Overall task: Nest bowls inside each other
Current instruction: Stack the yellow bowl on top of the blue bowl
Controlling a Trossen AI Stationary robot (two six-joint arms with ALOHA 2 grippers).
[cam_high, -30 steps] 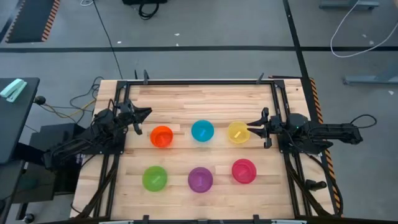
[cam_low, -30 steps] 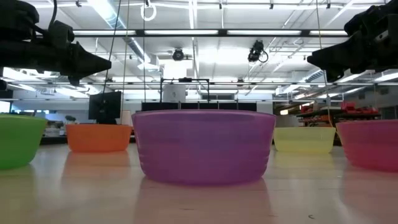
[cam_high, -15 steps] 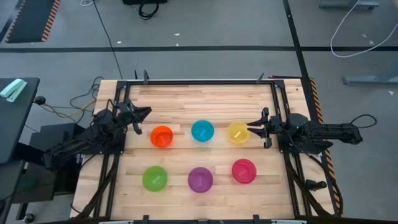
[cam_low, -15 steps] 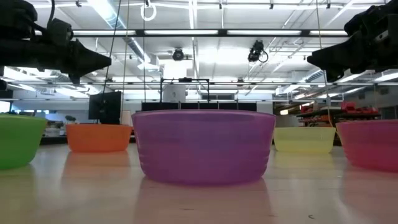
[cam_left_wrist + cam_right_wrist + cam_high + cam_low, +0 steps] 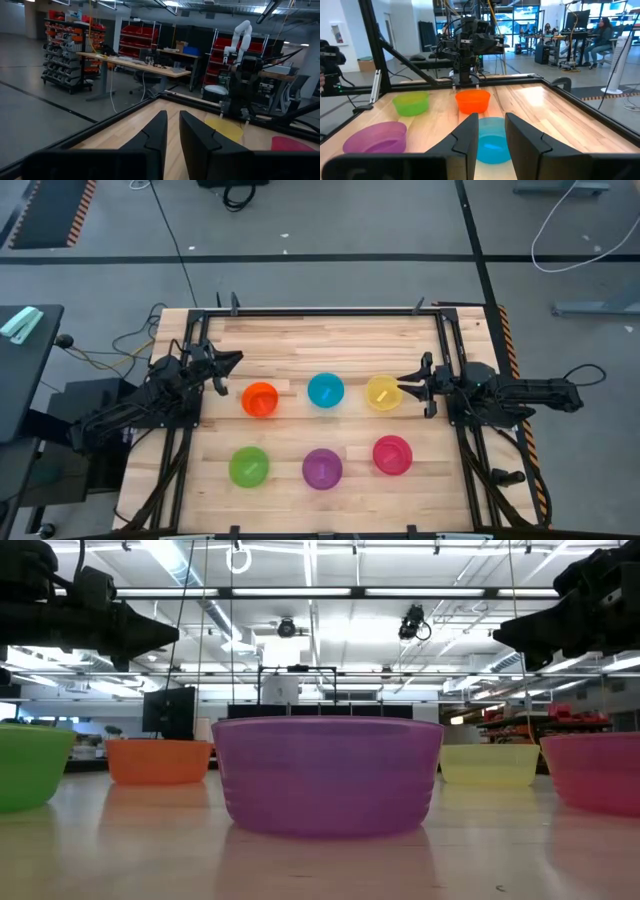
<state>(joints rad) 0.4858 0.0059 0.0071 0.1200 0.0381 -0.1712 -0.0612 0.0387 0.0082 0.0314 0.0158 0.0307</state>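
high view, bowls: six bowls are sitting apart in two rows on the wooden desk (image 5: 330, 340); orange bowl (image 5: 260, 399), blue bowl (image 5: 325, 390) and yellow bowl (image 5: 383, 391) are lying across the middle of the frame, green bowl (image 5: 248, 465), purple bowl (image 5: 322, 467) and pink-red bowl (image 5: 391, 455) below them. nothing is nested yet.
high view, arms: the left gripper (image 5: 232, 361) is hovering at centre left, just up and left of the orange bowl; the right gripper (image 5: 405, 383) is hovering at centre right, its tips over the yellow bowl's right edge.
low view: the purple bowl (image 5: 328, 775) is filling the centre, orange (image 5: 159, 760) behind at left, green (image 5: 30, 766) at the left edge, yellow (image 5: 489, 763) at right, pink-red (image 5: 595, 771) at the right edge. both arms are hanging dark in the upper corners, clear above the rims.
left wrist view: the left jaws (image 5: 171, 131) are standing slightly spread with a narrow gap, holding nothing; the yellow and pink-red bowls are showing at lower right, with the other arm beyond.
right wrist view: the right jaws (image 5: 492, 131) are standing spread and empty, the blue bowl (image 5: 491, 140) lying between and beyond them, orange (image 5: 472, 100) farther, green (image 5: 411, 103) and purple (image 5: 376, 137) at left. people are sitting far off at upper right.
risk: judging from this, a descent off-centre is likely to be pushing a light bowl's rim, tipping or sliding it into its neighbour; both arms reaching for the middle bowl at once could be colliding.
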